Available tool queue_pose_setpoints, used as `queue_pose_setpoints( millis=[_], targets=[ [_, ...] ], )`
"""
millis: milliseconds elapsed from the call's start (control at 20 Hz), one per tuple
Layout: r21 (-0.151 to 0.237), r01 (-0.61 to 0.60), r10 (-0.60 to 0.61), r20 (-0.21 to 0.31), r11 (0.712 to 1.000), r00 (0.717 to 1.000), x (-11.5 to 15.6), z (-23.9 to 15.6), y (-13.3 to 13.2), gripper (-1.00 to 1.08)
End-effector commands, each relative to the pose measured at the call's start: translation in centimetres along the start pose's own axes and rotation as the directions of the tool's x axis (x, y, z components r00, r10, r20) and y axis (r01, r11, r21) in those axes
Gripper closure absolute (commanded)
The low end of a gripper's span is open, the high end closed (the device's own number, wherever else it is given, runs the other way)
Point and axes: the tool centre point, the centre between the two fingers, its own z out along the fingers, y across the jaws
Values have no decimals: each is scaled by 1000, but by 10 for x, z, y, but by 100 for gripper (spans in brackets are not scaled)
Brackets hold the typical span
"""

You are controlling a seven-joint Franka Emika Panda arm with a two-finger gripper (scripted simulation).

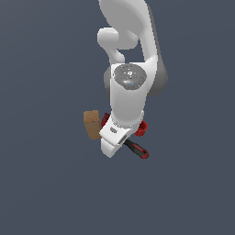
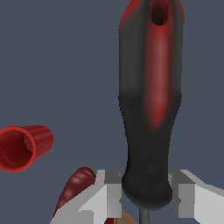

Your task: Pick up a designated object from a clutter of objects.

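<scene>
Gripper (image 2: pixel 145 199): its two grey fingers (image 2: pixel 189 197) are sitting on either side of the screwdriver's handle base; the jaws are spread to about the handle's width, and whether they are pressing it I cannot tell.
Screwdriver (image 2: pixel 148 109): in the wrist view its black handle with red streaks is filling the frame, running away from the fingers, with a hole at the far end; a sliver of thin shaft is showing at the near end. In the exterior view the handle (image 1: pixel 137 149) is poking out from under the arm toward that view's right.
Bowl (image 2: pixel 75 188): a dark red rim is peeking in beside one finger, close to the screwdriver's near end.
Cup (image 2: pixel 24 146): it is standing upright, mouth open toward the camera, well apart from the handle.
Box (image 1: pixel 92 124): the tan block is standing at the exterior view's left of the arm, just beside the gripper body.
Arm (image 1: pixel 128 92): the white arm is hanging over the clutter, hiding most of it in the exterior view.
</scene>
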Motion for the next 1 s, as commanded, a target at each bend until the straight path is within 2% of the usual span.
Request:
queue_pose_setpoints(
  millis=[0, 700, 950],
  targets=[
    [0, 0, 0, -1, 1000, 1000, -20, -24, 9, 108],
    [1, 1, -1, -4, 1000, 1000, -129, -154, 60, 108],
    [1, 1, -1, -3, 1000, 1000, -160, -191, 76, 108]
  ],
)
